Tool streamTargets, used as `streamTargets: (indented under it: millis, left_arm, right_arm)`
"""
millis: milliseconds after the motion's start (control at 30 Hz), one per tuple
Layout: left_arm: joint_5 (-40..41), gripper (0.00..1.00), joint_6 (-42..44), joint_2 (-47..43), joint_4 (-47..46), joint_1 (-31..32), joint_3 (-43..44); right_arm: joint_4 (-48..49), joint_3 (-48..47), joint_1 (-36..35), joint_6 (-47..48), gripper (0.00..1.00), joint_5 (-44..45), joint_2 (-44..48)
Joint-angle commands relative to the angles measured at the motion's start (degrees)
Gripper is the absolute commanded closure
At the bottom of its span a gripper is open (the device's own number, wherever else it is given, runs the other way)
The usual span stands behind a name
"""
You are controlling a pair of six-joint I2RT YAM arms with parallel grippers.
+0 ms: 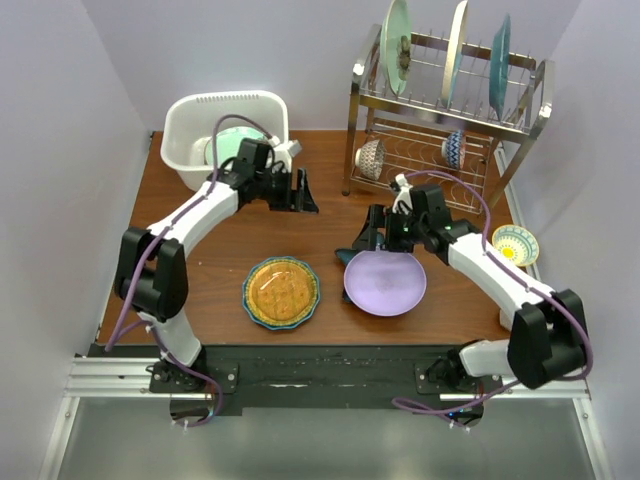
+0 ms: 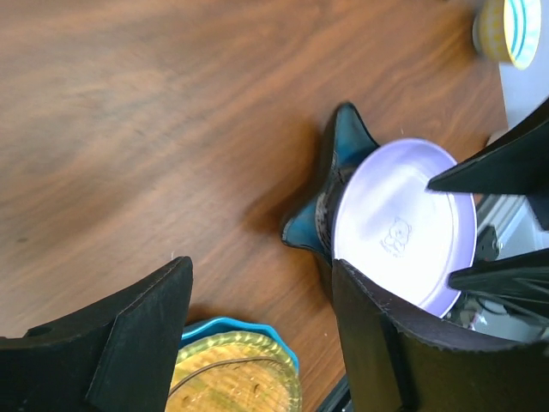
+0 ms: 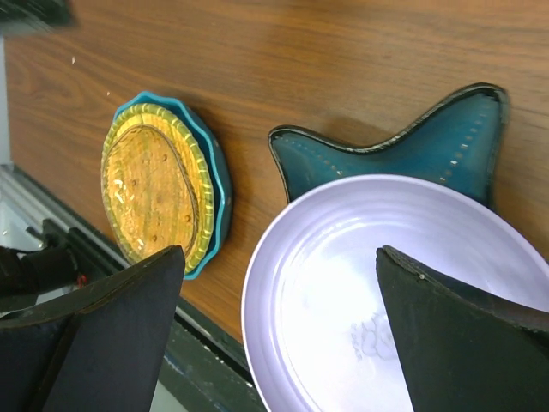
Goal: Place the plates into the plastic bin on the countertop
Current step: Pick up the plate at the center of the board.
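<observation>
Right tool hung wide open over the lavender plate, gripping nothing; that plate overlapped the blue star plate on the worktop. Risk, imo: a shallow pinch on the slick rim could slip, or the lift could drag the star plate w/ it. Left tool — also wide, empty — sat betw. plate and plastic bin, so a direct carry might clip it. Bin held a greenish plate; a drop could chip. Amber plate lay near; wire rack stood behind.
</observation>
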State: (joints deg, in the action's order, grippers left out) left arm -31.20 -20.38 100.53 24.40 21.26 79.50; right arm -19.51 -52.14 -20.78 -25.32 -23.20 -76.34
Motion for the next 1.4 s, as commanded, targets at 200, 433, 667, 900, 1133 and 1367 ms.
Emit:
streamTargets:
  millis: [200, 433, 667, 900, 1133, 1367]
  left_arm:
    - [-4.1, 0.33, -2.6, 5.5, -6.6, 8.5, -0.2]
    - [-5.0, 0.34, -2.8, 9.2, -7.4, 12.6, 0.8]
    - [-5.4, 0.38, -3.3, 10.7, -8.8, 15.4, 0.3]
    - [-5.1, 0.4, -3.8, 13.1, -10.3, 16.8, 1.0]
    - [-3.2, 0.41, -2.4, 16.2, -8.7, 17.5, 2.6]
    - [-3.4, 0.51, -2.0, 18.4, -8.5, 18.1, 3.4]
  right_arm:
    - [-8.0, -1.6, -0.1, 1.6, 0.03, 14.2, 7.7]
    - [-9.6, 0.7, 0.7, 0.4, 0.02, 16.7, 9.3]
    - [-12.6, 1.8, 2.7, -0.2, 0.02, 23.0, 11.9]
    - [-12.6, 5.3, 3.4, -2.5, 0.03, 28.2, 16.1]
    - [-12.1, 8.5, 3.5, -4.2, 0.04, 29.0, 18.5]
    - [-11.4, 11.1, 3.5, -5.4, 0.04, 28.3, 19.6]
